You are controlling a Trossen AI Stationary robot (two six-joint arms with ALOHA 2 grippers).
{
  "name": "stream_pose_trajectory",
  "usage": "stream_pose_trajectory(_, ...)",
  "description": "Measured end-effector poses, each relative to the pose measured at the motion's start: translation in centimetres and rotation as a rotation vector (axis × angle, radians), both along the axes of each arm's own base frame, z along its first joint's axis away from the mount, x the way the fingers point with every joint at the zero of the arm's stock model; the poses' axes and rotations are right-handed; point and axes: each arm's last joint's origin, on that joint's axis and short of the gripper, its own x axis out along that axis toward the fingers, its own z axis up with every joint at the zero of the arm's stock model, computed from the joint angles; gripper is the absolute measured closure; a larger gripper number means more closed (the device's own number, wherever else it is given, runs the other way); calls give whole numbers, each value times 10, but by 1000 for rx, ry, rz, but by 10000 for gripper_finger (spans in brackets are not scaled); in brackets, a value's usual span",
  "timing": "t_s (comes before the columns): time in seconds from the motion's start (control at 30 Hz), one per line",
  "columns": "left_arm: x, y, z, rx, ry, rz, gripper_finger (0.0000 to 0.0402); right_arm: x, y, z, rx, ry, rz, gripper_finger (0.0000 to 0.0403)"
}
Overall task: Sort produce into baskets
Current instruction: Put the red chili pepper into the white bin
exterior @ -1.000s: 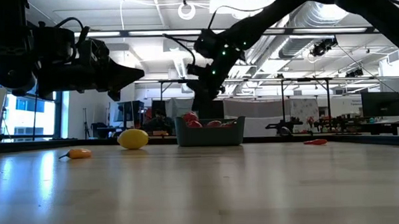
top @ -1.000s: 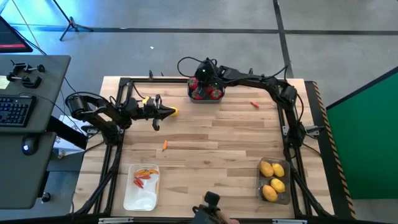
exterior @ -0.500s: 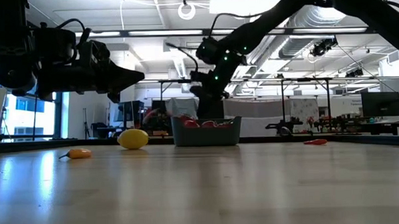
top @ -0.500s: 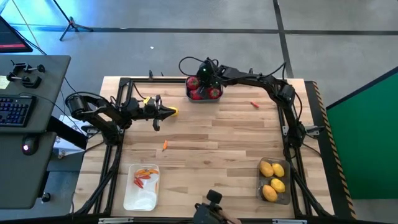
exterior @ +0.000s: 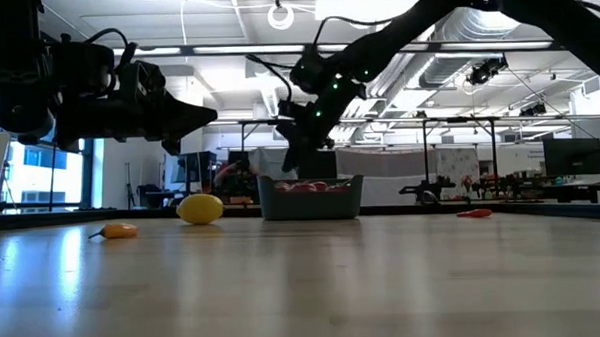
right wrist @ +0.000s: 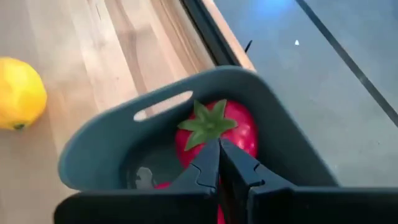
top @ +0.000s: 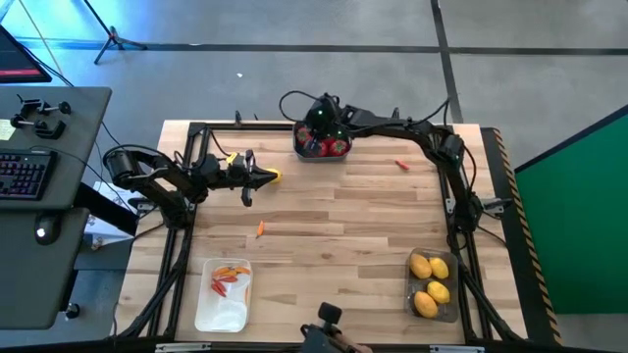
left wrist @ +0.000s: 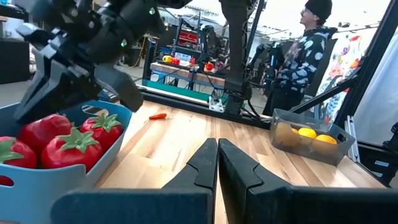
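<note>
Hovering over the blue-grey basket [top: 322, 149] of red tomatoes [right wrist: 225, 126], the right gripper [right wrist: 219, 163] has its fingers pressed together — nothing pinched. Left gripper [top: 267, 176] waits by the lemon [exterior: 200, 208], fingers also together.

I'm looking into a robotics lab. Exposed ceiling ducts [exterior: 475, 22] and equipment benches [exterior: 481, 187] fill the background; a keyboard desk [top: 39, 176] sits at frame left.

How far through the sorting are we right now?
Done: tomatoes in the blue bin, lemons in the grey bin, peppers in the white bin. In hand: nothing; the right gripper is shut above the tomatoes, the left gripper shut. Left: a loose lemon and two peppers.
</note>
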Motion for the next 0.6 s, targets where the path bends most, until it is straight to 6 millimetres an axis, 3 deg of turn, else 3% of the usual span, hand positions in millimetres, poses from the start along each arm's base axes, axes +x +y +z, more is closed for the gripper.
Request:
stream_pose_trajectory(0.3, 0, -1, -1, -1, 10, -23, 401, -10, 11, 17, -22, 55, -6, 403)
stream_pose_trajectory(0.47, 1, -1, -2, -13, 27, -42, 401, -22, 35, -7, -50, 12, -3, 403)
stream_pose_trajectory(0.6, 6, 2, -3, -28, 65, -53, 401, -47, 59, -1, -75, -144, -33, 403)
